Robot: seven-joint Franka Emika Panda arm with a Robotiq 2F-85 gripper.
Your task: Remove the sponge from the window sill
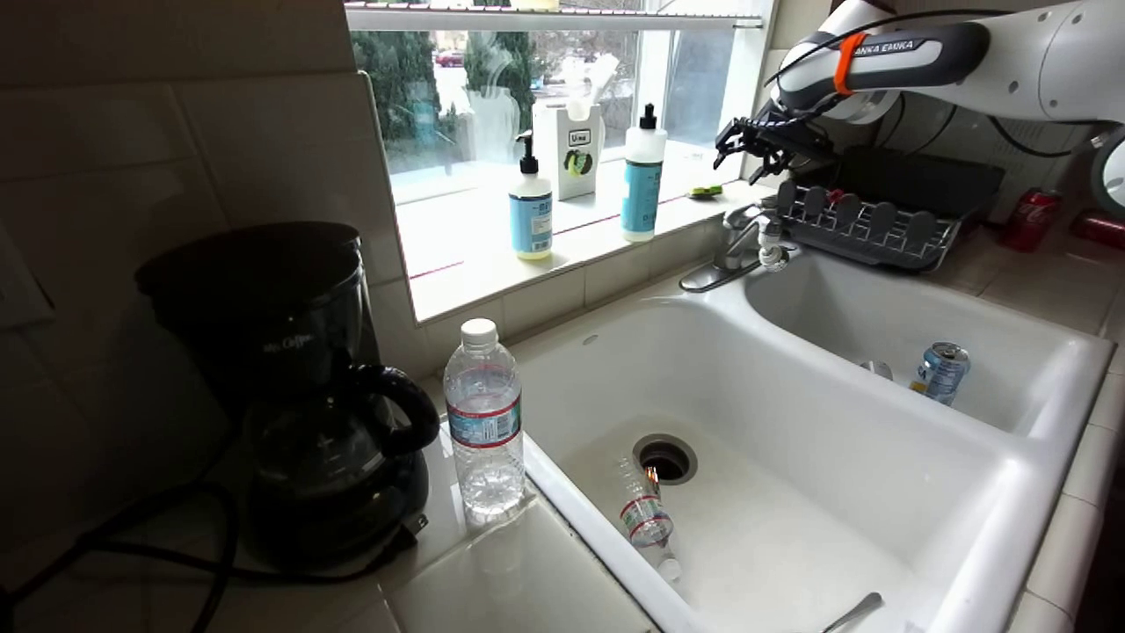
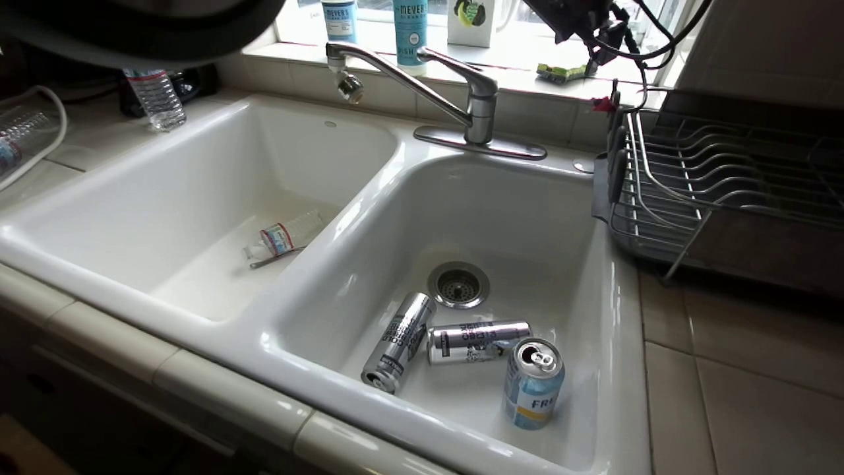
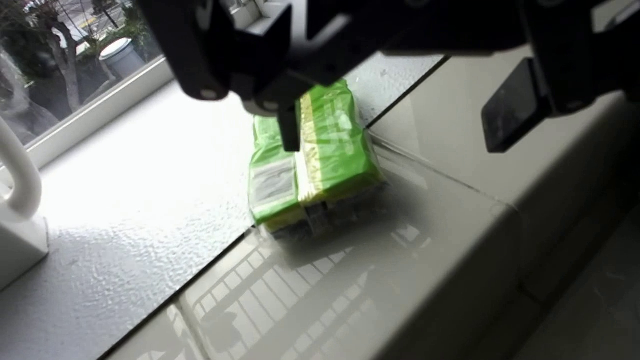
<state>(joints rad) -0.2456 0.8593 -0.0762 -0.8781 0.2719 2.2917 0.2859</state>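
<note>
The sponge is a small green and yellow plastic-wrapped block. It lies on the pale window sill in both exterior views (image 1: 706, 192) (image 2: 559, 72) and in the wrist view (image 3: 335, 145). The window sill (image 1: 582, 230) runs below the bright window; it also shows in the wrist view (image 3: 150, 155). My gripper (image 3: 395, 132) is open and empty. In the wrist view its left finger (image 3: 290, 132) overlaps the sponge and its right finger (image 3: 510, 110) stands over bare tile. In both exterior views the gripper (image 1: 736, 171) (image 2: 575, 53) is above and to the right of the sponge. I cannot tell whether it touches.
Two soap bottles (image 1: 532, 207) (image 1: 643, 180) and a white carton (image 1: 567, 163) stand on the sill. The faucet (image 2: 481, 99) rises in front of the sill. A dish rack (image 2: 699, 191) stands on the right. The double sink (image 2: 217, 320) holds cans and a plastic bottle.
</note>
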